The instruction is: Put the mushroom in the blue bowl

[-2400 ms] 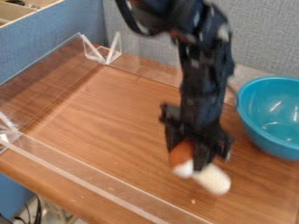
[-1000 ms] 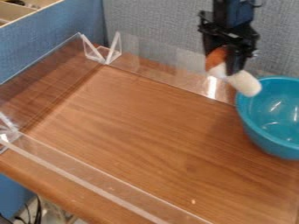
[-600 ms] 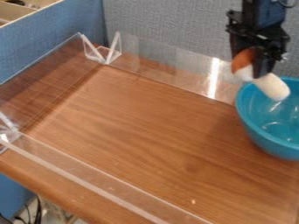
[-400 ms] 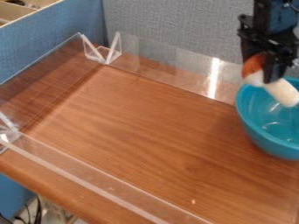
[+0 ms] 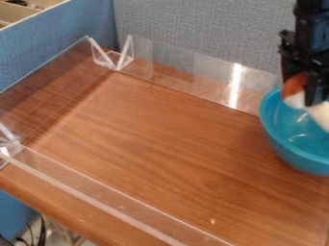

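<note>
My black gripper (image 5: 306, 86) hangs at the right edge of the camera view, pointing steeply down. It is shut on the mushroom (image 5: 317, 110). The reddish-brown cap sits between the fingers, and the cream stem sticks out below and to the right. The mushroom hangs over the inside of the turquoise blue bowl (image 5: 274, 135), just above its hollow. The bowl stands on the wooden table at the right and is partly cut off by the frame edge. Nothing else shows inside the bowl.
The wooden table top (image 5: 141, 144) is ringed by low clear acrylic walls (image 5: 206, 72), with a clear bracket (image 5: 113, 53) at the back corner. A blue partition (image 5: 45, 53) and a cardboard box edge (image 5: 26, 14) stand to the left.
The gripper lifted the mushroom off the table, then carried it to the right and slightly down. It went from the table to a spot over the blue bowl.
</note>
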Available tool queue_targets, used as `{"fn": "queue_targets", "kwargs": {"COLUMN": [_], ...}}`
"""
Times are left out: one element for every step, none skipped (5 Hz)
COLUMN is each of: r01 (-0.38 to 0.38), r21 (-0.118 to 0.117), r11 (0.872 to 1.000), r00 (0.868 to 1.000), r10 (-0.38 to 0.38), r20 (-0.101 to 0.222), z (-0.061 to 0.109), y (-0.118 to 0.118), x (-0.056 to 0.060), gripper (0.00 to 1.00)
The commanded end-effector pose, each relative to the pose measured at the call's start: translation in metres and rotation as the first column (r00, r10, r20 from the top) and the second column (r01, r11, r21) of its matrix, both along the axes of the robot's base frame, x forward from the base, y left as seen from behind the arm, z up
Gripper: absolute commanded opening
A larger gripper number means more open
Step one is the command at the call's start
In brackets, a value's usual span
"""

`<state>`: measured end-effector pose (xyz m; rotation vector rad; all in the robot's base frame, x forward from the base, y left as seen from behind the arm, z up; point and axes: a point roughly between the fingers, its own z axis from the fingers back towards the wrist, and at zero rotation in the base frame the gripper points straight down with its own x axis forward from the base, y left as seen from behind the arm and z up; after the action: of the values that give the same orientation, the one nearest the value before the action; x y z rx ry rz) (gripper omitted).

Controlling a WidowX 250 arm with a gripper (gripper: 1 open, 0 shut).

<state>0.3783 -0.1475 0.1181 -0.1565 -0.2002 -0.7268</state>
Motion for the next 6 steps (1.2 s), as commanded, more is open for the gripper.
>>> {"fn": "queue_targets", "kwargs": {"r01": [-0.002,0.033,0.063,0.108,0.143,0.191], "r21": [-0.035,-0.04,-0.042,-0.044,-0.043,-0.042], "r11": [0.999,0.999,0.997,0.993,0.989,0.981], "r00": [0.998,0.998,0.996,0.993,0.988,0.98], "r10": [0.004,-0.03,-0.061,-0.106,-0.14,-0.188], "r20": [0.067,0.063,0.059,0.054,0.058,0.066], "z": [0.017,0.008,-0.002,-0.015,-0.02,-0.007], "y": [-0.014,-0.023,-0.031,-0.024,-0.017,-0.001], "x": [0.01,0.012,0.015,0.012,0.007,0.004], "gripper": [0.0,0.0,0.0,0.0,0.0,0.0]}}
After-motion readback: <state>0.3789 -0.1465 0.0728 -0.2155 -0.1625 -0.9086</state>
